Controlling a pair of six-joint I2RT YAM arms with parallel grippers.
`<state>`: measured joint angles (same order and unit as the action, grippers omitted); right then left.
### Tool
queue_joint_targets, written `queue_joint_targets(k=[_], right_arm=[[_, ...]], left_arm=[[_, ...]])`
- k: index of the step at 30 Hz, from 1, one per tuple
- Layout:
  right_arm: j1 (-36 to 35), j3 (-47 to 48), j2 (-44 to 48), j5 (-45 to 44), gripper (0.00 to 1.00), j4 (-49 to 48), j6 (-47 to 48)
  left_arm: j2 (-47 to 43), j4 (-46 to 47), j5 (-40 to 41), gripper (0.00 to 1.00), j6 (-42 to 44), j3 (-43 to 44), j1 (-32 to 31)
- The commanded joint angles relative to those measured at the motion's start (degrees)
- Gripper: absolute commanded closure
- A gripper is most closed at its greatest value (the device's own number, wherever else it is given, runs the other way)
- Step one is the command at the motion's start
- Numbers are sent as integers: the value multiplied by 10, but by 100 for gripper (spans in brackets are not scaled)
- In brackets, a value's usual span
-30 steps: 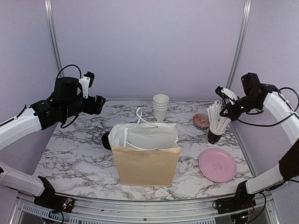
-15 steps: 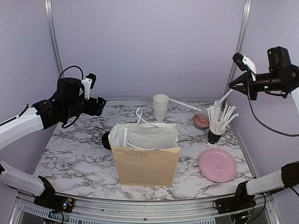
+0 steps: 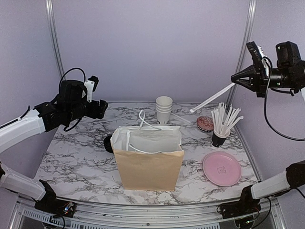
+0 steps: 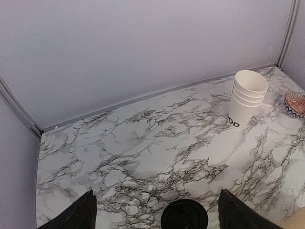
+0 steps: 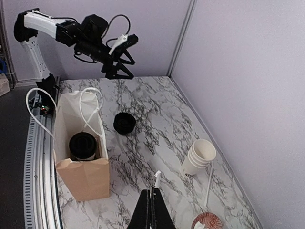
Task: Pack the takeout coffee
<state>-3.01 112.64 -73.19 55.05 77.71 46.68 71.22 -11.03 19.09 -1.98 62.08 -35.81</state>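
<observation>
Right gripper (image 3: 234, 78) — clenched on one straw (image 3: 212, 98), now raised clear of the straw cup (image 3: 219, 139). Left gripper (image 3: 102, 108) — released, unmoved. Coffee (image 5: 82, 145) already in bag (image 5: 81, 179); straw probably follows.

Table (image 3: 76, 157) was white-grey marble. Walls (image 3: 152, 47) were plain lilac, with metal corner posts (image 3: 53, 43). Floor (image 5: 12, 143) was dark. Lighting even, soft.

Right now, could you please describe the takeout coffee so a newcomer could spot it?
Find the brown paper bag standing mid-table. Look down inside: the takeout coffee stands there, showing its black lid. It alone sits in the bag; the loose black lid lies outside.
</observation>
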Motion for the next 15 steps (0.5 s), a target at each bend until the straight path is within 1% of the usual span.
queue_joint_targets(k=[1, 3, 7, 11, 15], right_arm=[[-33, 42, -22, 169, 100, -5, -28], [-59, 56, -28, 193, 100, -13, -39], [-80, 74, -34, 216, 100, -3, -37], [-99, 60, -25, 229, 100, -5, -44], [-126, 37, -16, 211, 100, -1, -40]], left_arm=[[7, -11, 15, 11, 12, 17, 4], [7, -11, 18, 11, 13, 17, 4], [6, -12, 25, 11, 15, 16, 4], [10, -11, 29, 11, 17, 16, 4], [17, -13, 33, 11, 17, 17, 5]])
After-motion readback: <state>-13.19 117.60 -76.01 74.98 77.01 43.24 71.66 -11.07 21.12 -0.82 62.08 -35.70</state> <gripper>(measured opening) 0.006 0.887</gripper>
